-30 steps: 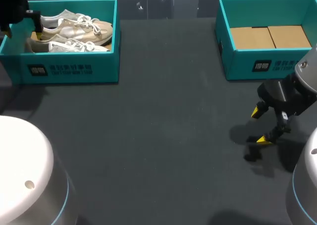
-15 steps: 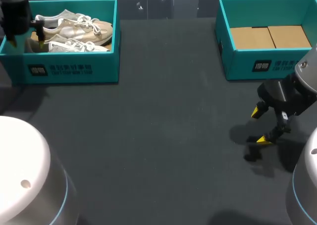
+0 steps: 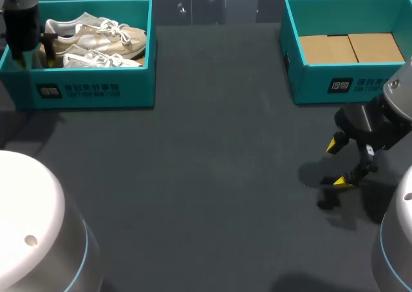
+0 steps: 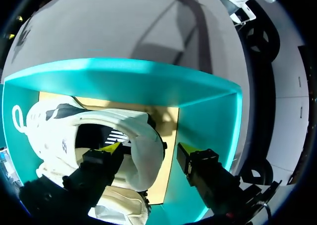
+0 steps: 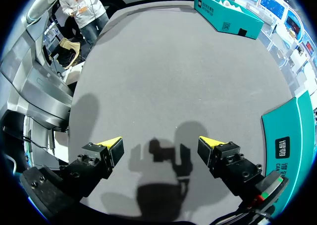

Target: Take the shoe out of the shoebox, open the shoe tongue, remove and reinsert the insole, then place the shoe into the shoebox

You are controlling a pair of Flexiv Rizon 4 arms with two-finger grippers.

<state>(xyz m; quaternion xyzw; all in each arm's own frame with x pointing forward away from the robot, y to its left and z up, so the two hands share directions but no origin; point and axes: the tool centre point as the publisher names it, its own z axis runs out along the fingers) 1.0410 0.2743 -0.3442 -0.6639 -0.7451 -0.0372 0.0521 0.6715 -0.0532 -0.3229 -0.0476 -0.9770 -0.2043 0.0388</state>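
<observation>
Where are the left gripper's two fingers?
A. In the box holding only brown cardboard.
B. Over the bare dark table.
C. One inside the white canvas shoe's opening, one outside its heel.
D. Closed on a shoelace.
C: the left gripper straddles the heel of the white canvas shoe inside the teal cardboard shoebox, fingers open, one tip in the opening and the other outside the heel.

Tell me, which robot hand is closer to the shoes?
Left. The left gripper is down in the shoebox, its open fingers straddling the heel of one shoe. The right gripper hangs over the table beside the second shoebox, far from the shoes.
</observation>
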